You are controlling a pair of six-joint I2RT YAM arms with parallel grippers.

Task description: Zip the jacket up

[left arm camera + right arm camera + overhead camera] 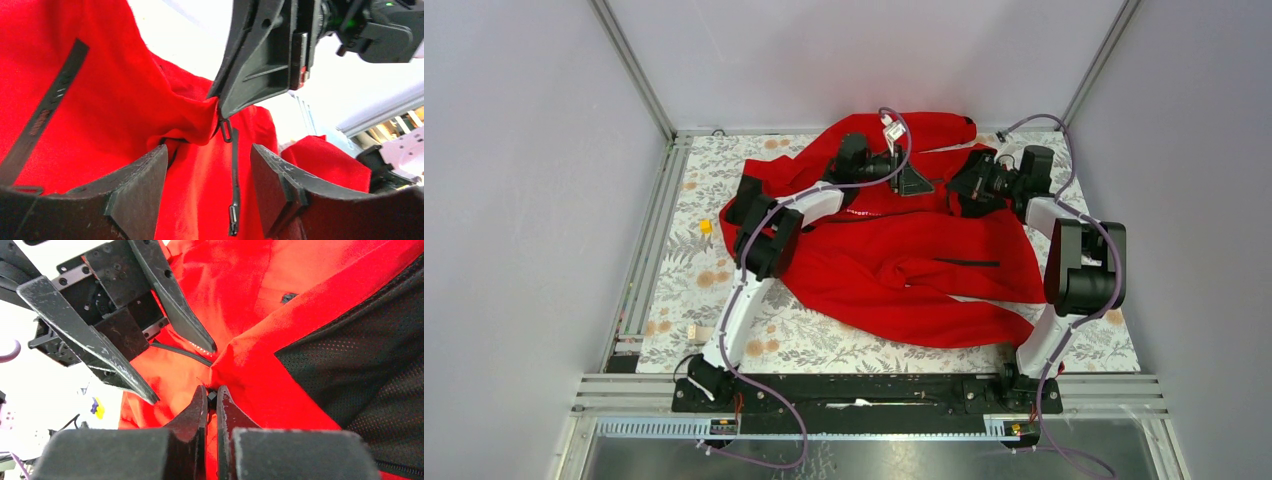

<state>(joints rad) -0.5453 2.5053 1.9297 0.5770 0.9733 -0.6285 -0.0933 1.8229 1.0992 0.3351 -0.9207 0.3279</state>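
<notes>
One pinch, right gripper (211, 391) on jacket (280, 315)

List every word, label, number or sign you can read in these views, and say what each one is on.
White chest lettering on the red jacket: too small to read.
Reddish print on the jacket's black strip, left wrist view: too blurred to read.
No other text, number or sign shows, so nothing here is legible.
</notes>
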